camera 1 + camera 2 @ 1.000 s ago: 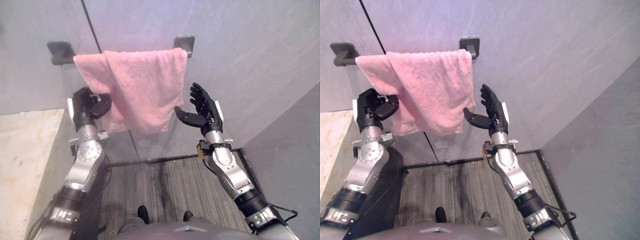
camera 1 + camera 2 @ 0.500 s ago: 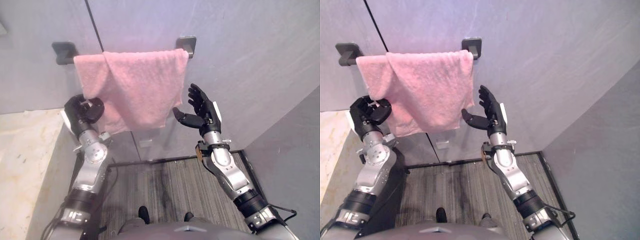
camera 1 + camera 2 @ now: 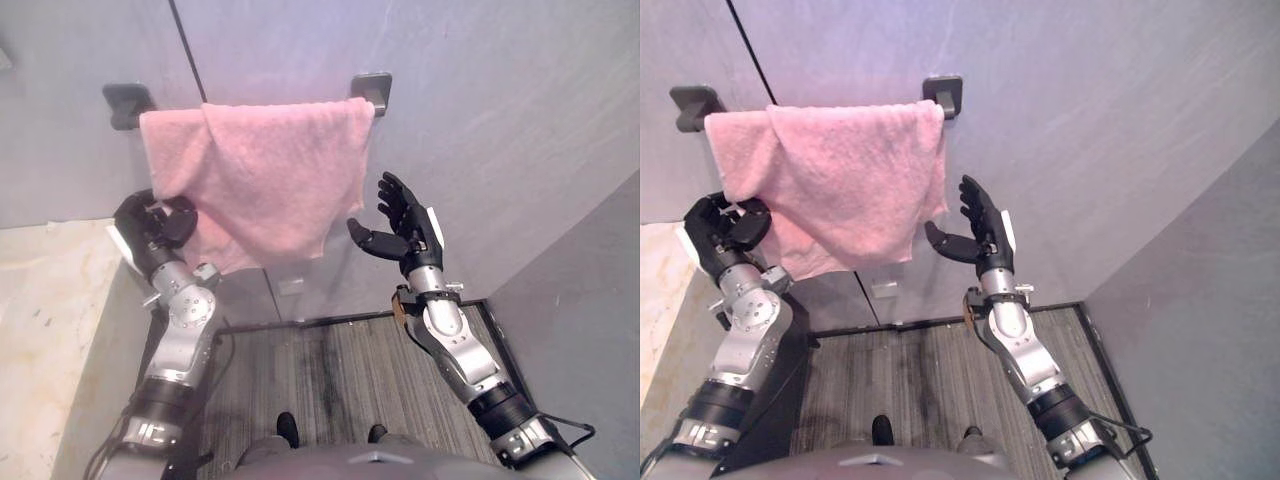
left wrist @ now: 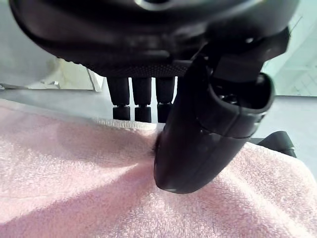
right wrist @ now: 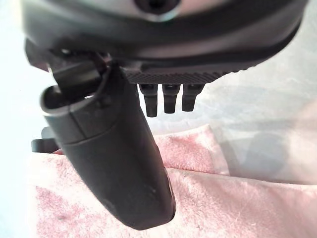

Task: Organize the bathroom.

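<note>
While pink towel already hangs on rail, it's bunched and skewed; left hand pinches its left edge, right hand spread beside it, straightening left.

This is a bathroom: a pink terry-cloth towel hangs over a dark wall-mounted rail with square end brackets on smooth grey wall panels. Below lie a grey ribbed floor mat and a pale marbled stone surface.
</note>
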You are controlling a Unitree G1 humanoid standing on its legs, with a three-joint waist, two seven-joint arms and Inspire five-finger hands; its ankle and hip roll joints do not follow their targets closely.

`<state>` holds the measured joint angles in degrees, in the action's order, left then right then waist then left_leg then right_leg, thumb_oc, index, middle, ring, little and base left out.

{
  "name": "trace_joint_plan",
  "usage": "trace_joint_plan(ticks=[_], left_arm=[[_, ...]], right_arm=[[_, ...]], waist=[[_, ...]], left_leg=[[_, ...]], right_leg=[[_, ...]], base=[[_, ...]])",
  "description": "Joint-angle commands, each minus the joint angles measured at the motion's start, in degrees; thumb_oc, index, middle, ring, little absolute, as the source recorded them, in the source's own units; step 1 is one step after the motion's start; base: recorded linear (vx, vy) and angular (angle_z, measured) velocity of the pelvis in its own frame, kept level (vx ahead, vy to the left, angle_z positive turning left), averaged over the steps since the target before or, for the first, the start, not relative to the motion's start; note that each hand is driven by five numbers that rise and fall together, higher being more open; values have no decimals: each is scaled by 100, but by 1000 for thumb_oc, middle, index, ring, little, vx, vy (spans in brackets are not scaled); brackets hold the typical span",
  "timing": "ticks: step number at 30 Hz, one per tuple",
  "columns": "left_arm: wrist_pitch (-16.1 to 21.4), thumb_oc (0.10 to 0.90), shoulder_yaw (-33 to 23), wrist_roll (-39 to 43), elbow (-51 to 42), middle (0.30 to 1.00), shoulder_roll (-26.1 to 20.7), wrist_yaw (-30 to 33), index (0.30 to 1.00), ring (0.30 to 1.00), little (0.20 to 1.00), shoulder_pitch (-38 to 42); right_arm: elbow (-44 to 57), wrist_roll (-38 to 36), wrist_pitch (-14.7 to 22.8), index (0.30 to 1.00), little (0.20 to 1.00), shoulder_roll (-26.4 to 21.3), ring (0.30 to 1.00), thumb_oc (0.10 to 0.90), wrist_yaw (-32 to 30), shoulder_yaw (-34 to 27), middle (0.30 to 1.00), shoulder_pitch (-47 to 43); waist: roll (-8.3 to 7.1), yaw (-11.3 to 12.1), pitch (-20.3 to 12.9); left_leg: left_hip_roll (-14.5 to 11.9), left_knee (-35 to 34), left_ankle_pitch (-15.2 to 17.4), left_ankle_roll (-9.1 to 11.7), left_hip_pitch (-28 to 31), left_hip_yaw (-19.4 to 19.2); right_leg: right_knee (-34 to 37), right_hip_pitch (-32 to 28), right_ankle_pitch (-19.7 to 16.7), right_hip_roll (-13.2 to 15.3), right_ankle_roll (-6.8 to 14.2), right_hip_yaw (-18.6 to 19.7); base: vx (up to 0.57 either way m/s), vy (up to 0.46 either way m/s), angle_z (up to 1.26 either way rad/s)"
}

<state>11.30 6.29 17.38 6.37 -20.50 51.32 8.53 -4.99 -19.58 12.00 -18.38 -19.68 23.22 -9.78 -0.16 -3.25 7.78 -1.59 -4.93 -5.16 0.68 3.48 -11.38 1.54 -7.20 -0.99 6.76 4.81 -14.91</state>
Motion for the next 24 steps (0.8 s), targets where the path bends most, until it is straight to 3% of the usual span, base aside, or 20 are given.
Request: trace_joint_plan(ticks=[1, 6, 12, 13, 14, 15, 16, 24], left_arm=[[624, 400, -128, -633, -141, 300, -208, 20, 300, 300, 300, 472], [559, 400, -70, -605, -153, 300, -244, -121, 300, 300, 300, 528], [514, 400, 24, -603, -63, 300, -243, -289, 300, 300, 300, 678], [497, 400, 49, -623, -61, 300, -228, -295, 300, 300, 300, 696], [487, 400, 61, -630, -57, 300, -218, -300, 300, 300, 300, 709], [472, 400, 69, -628, -51, 300, -212, -337, 300, 300, 300, 726], [461, 400, 79, -619, -49, 300, -215, -353, 300, 300, 300, 740], [468, 400, 58, -614, 8, 300, -209, -303, 300, 300, 300, 749]], right_arm=[[261, 23, 863, 900, 900, -47, 900, 800, 11, -112, 900, -359], [391, 13, 987, 900, 900, -70, 900, 800, 215, -90, 900, -580], [443, -204, 817, 900, 900, -60, 900, 800, 329, -109, 900, -1028], [448, -241, 771, 829, 829, -53, 829, 753, 334, -112, 829, -1085], [449, -273, 750, 580, 580, -58, 580, 587, 319, -119, 580, -1126], [446, -307, 708, 385, 385, -54, 385, 456, 288, -127, 385, -1192], [460, -289, 666, 300, 300, -47, 300, 400, 275, -134, 300, -1228], [431, -259, 507, 300, 300, -46, 300, 400, 165, -201, 300, -1161]], waist=[[33, 88, -317], [22, 124, -333], [-10, 198, -365], [-13, 206, -371], [-16, 209, -375], [-19, 219, -382], [-21, 222, -383], [-32, 208, -398]], left_leg=[[244, -7, 659, -248, 454, -200], [245, -7, 655, -235, 452, -187], [245, -7, 648, -209, 443, -147], [245, -7, 646, -208, 441, -141], [246, -7, 645, -206, 438, -140], [245, -7, 643, -204, 436, -141], [246, -7, 641, -203, 435, -139], [245, -7, 647, -215, 430, -161]], right_leg=[[-911, 323, 509, -164, 295, -227], [-875, 300, 499, -164, 295, -251], [-845, 261, 500, -166, 283, -303], [-844, 259, 498, -167, 280, -308], [-841, 257, 500, -168, 279, -313], [-831, 249, 501, -166, 277, -321], [-832, 250, 494, -165, 278, -323], [-840, 267, 472, -150, 292, -313]], base=[[0, 0, 0], [0, 0, 0], [0, -2, 1], [-1, -6, 4], [-3, -6, 3], [0, 0, 0], [0, 0, 0], [-1, 3, 1]])
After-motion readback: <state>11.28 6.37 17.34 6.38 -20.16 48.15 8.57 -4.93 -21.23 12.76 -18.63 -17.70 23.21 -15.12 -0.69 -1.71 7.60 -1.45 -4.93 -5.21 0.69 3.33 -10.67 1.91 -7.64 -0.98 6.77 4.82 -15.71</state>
